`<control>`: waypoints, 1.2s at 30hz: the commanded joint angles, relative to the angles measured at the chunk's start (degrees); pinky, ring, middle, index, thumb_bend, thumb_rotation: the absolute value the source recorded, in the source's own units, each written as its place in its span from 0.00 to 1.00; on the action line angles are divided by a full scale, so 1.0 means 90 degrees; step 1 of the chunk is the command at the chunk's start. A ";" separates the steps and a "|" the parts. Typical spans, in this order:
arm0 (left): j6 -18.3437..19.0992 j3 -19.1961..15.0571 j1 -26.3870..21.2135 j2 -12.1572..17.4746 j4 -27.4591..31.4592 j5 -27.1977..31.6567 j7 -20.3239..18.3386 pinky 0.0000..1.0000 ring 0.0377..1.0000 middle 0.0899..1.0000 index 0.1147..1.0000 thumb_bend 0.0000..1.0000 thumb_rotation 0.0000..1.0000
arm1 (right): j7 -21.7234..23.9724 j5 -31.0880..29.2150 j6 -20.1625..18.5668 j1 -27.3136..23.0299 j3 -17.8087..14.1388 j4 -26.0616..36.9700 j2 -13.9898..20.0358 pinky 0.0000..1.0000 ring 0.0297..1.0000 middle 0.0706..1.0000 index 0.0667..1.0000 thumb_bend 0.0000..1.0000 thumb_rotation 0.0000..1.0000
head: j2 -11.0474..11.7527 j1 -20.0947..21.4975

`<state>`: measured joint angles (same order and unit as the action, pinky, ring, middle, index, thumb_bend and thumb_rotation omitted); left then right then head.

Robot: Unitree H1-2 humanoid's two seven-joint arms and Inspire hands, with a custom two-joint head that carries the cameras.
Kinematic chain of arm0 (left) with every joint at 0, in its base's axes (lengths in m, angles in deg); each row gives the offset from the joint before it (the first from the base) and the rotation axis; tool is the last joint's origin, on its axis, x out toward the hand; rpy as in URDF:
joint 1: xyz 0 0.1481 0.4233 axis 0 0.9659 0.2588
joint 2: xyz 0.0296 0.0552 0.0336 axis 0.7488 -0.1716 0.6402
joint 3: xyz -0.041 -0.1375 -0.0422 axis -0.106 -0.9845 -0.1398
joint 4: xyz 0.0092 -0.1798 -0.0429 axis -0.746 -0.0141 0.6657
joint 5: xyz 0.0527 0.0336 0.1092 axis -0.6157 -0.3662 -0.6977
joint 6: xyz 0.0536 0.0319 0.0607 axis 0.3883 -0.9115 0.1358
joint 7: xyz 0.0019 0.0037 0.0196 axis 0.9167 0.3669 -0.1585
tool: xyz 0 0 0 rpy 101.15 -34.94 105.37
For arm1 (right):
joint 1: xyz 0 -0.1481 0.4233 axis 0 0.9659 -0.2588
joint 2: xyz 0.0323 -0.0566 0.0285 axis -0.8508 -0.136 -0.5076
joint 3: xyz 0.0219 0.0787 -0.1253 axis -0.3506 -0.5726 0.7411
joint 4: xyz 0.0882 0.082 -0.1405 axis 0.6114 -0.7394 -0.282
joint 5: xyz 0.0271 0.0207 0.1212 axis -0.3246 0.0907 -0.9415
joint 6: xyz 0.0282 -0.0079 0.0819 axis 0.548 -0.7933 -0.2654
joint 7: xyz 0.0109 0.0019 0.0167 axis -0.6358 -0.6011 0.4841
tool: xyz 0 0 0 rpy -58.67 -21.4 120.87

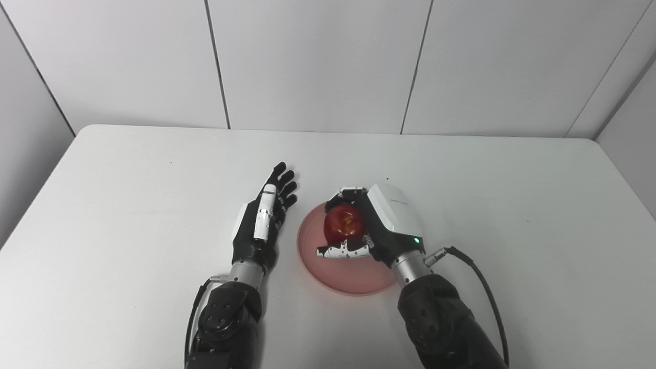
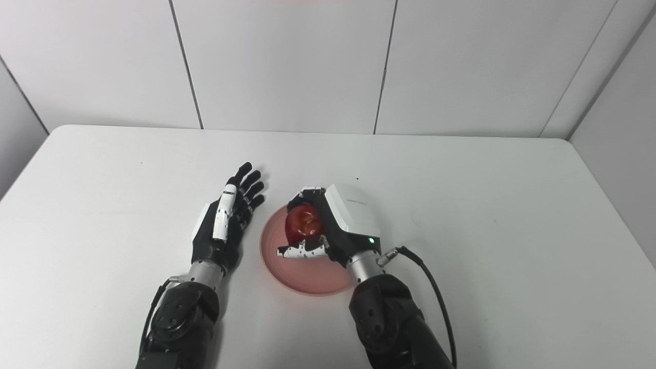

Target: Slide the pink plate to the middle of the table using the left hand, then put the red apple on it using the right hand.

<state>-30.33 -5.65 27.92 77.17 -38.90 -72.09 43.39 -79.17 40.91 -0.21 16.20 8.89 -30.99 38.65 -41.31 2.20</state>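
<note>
The pink plate (image 1: 348, 274) lies near the middle of the white table, toward the front. My right hand (image 1: 379, 223) is over the plate and shut on the red apple (image 1: 342, 223), fingers and thumb wrapped around it. I cannot tell whether the apple touches the plate. My left hand (image 1: 264, 215) is open, fingers stretched out, just left of the plate and apart from it. The same scene shows in the right eye view, with the plate (image 2: 307, 277), the apple (image 2: 303, 223), the right hand (image 2: 343, 220) and the left hand (image 2: 225, 218).
The white table (image 1: 128, 205) runs to a panelled wall at the back. A black cable (image 1: 476, 277) loops from my right wrist over the table to the right.
</note>
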 commanded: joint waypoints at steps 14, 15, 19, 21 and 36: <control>0.0022 0.0003 0.0011 -0.0039 -0.0055 0.0003 0.0026 0.94 0.93 0.93 0.90 0.38 1.00 | -0.0398 -0.0011 0.0578 -0.0096 -0.0091 -0.0319 -0.0008 0.17 0.23 0.43 0.45 0.53 0.00 | -0.0013 -0.0001; 0.0021 0.0003 0.0014 -0.0038 -0.0054 0.0001 0.0026 0.94 0.93 0.93 0.90 0.38 1.00 | -0.0419 0.0001 0.0594 -0.0094 -0.0087 -0.0338 -0.0009 0.16 0.23 0.43 0.45 0.53 0.00 | -0.0012 0.0000; -0.0008 0.0008 0.0022 -0.0029 -0.0050 0.0017 -0.0004 0.94 0.94 0.93 0.91 0.38 1.00 | -0.0456 0.0045 0.0615 -0.0082 -0.0070 -0.0345 -0.0011 0.17 0.24 0.44 0.45 0.53 0.00 | -0.0019 0.0018; -0.0004 0.0012 0.0026 -0.0025 -0.0047 0.0017 -0.0010 0.94 0.94 0.93 0.91 0.38 1.00 | -0.0441 0.0075 0.0590 -0.0078 -0.0065 -0.0316 -0.0015 0.19 0.27 0.40 0.48 0.53 0.00 | -0.0016 0.0024; -0.0059 0.0018 0.0016 -0.0023 -0.0103 -0.0022 0.0007 0.93 0.94 0.93 0.91 0.38 1.00 | -0.0217 0.0108 0.0423 -0.0036 -0.0094 -0.0048 -0.0061 0.35 0.46 0.56 0.59 0.91 0.27 | -0.0004 0.0032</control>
<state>-30.65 -5.57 27.92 77.18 -39.17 -72.08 43.27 -81.38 41.46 3.53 16.81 8.40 -33.57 38.58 -41.31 2.55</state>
